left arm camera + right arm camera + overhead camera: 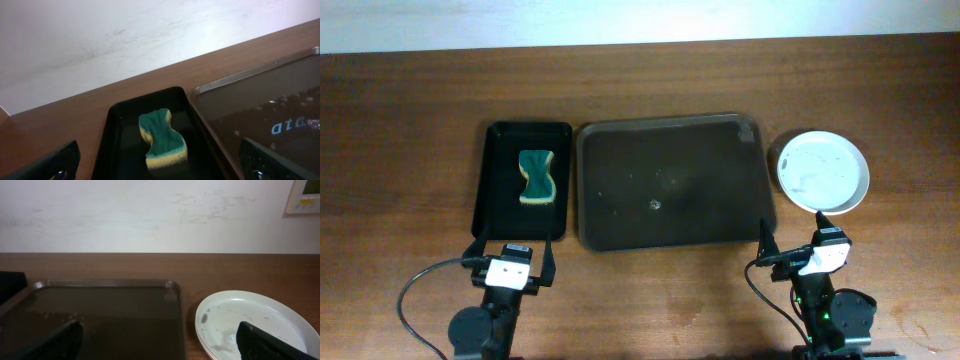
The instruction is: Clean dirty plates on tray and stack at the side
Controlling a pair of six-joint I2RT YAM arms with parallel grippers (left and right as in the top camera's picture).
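The white plates (822,170) sit stacked on the table to the right of the dark brown tray (672,182); the top face is wet with faint marks. In the right wrist view the stack (250,322) lies right of the tray (105,310), which holds only water drops. My left gripper (511,250) is open and empty near the front edge of the black tray. My right gripper (792,238) is open and empty, just in front of the tray's right corner and the plates. Both show their fingers wide apart in the wrist views: left (160,162), right (160,340).
A smaller black tray (520,180) stands left of the brown tray and holds a green and yellow sponge (536,177), also seen in the left wrist view (162,140). A pale wall runs behind the table.
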